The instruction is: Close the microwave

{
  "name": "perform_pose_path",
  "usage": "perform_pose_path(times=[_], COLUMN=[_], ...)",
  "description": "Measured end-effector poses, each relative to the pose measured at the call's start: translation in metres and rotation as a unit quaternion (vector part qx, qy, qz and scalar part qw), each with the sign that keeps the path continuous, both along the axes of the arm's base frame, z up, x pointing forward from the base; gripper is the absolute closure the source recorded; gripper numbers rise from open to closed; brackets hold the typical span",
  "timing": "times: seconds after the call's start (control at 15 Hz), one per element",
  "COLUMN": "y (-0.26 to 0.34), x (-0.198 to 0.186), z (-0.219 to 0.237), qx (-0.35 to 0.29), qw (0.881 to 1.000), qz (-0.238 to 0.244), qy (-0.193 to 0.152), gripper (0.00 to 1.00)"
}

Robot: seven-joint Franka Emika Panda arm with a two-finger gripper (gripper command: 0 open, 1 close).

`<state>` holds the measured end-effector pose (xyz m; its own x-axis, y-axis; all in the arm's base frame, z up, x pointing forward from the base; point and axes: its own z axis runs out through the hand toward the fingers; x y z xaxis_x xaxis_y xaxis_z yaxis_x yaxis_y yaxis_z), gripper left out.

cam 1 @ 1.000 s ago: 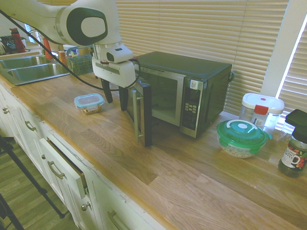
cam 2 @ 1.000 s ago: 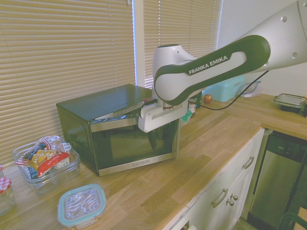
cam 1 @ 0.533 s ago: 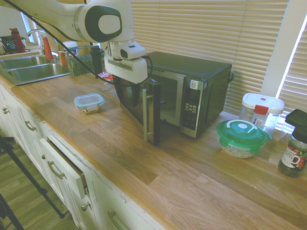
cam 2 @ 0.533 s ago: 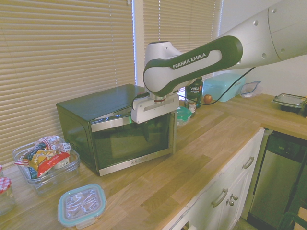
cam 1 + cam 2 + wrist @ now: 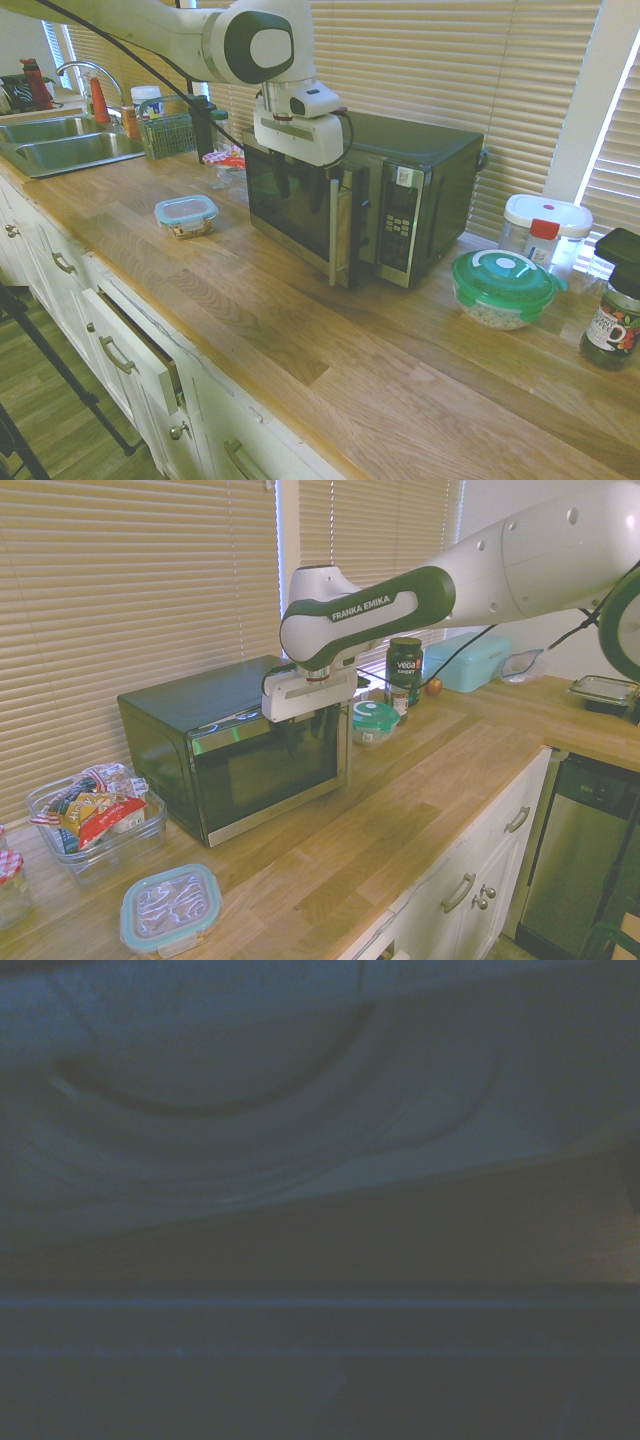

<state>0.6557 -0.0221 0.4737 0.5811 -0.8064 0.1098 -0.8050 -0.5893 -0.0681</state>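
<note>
A: Starting at the near edge, what is lying on the counter (image 5: 250,330)?

B: A small blue-lidded container (image 5: 186,214) is sitting closest to the front, well apart from everything else. Off to the side, a green-lidded bowl (image 5: 502,287) is resting near the microwave's panel end.

A: And the microwave (image 5: 400,190) itself?

B: It is standing mid-counter, back against the blinds (image 5: 440,60). Its door (image 5: 295,205) is hanging only a little ajar now. A second ago it was swung out partway; half a second ago it was about halfway in. The handle (image 5: 334,232) edge is now sitting just proud of the button panel (image 5: 400,225).

A: So the arm is pushing it?

B: It is looking that way. The gripper (image 5: 297,180) is pressing against the outer glass near the top of the door, and it has been travelling inward with the door. The fingers are pointing down, spread fully and gripping nothing.

A: Is the wrist camera helping?

B: Barely. It is showing only dark, blurred glass with a curved shape behind it.

A: What does that mean for the task?

B: I am judging it nearly finished. The last small gap is remaining, so a short further push should be latching the door. Farther back, the sink (image 5: 60,140) and bottles are staying out of the way.
</note>
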Motion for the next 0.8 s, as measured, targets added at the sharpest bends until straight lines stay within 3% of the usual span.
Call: perform_pose_path(times=[0.8], y=[-0.009], x=[0.033], z=[0.008], qx=[-0.004], qw=[0.999], qz=[0.045], qy=[0.004], gripper=[0.0])
